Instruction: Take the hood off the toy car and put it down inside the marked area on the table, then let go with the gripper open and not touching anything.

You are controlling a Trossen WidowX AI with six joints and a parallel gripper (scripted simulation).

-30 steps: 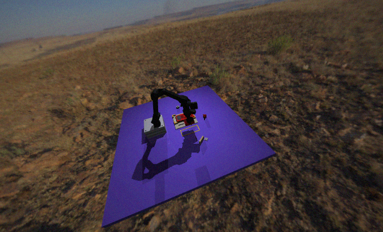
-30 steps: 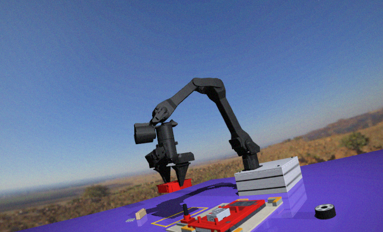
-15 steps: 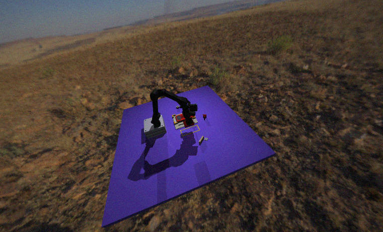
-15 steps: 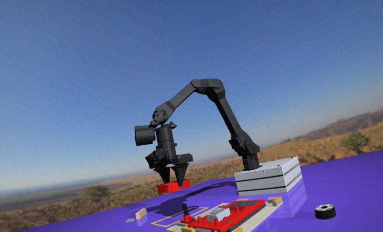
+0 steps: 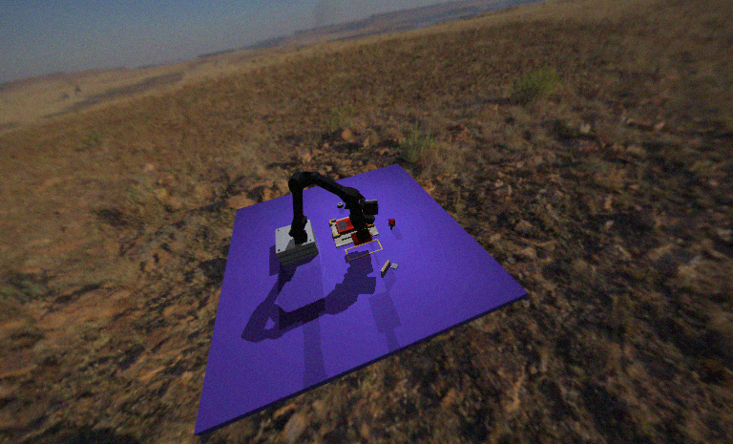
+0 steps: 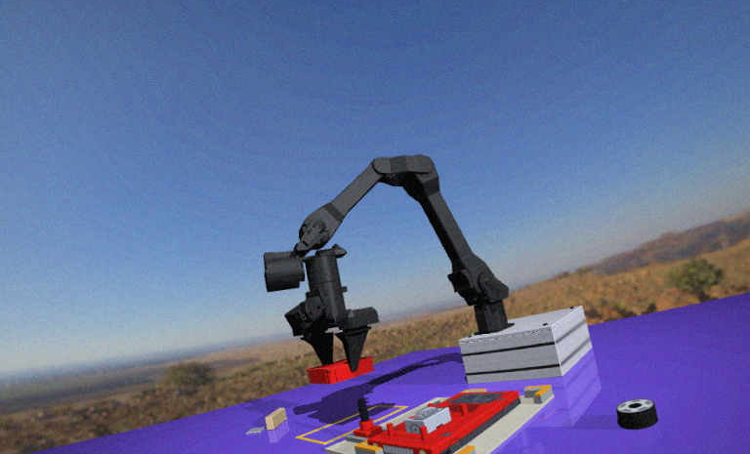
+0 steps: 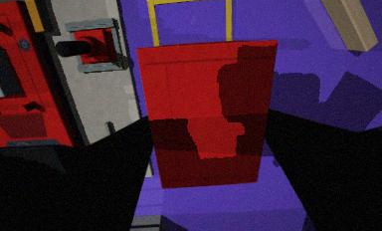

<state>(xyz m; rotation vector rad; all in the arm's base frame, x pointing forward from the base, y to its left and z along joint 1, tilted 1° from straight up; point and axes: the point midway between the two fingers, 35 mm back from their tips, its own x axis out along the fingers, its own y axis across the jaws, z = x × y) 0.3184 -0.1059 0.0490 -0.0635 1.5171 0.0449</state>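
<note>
Showing the toy-car hood in transit, the views place the red hood in the gripper, off the toy car and above the purple table. The gripper's fingers stand wide apart, one against each side of the hood, clasping it between them. The black arm reaches from its pale base, at the left in the top view, and bends downward at the wrist.

In that same view, the car lies to the right of the base on a pale board. The yellow outline of the marked area is on the near side of the board; the hood is held above the table rather than set down inside it. A tan block and a small pale piece lie nearer and farther right, while a black wheel rests on the far side of the car. A small red piece stands to its right. In the exterior view, a grey block sits exposed on the car's red body. At the left of the wrist view, a black post rises from a red square within a grey frame on the board.
</note>
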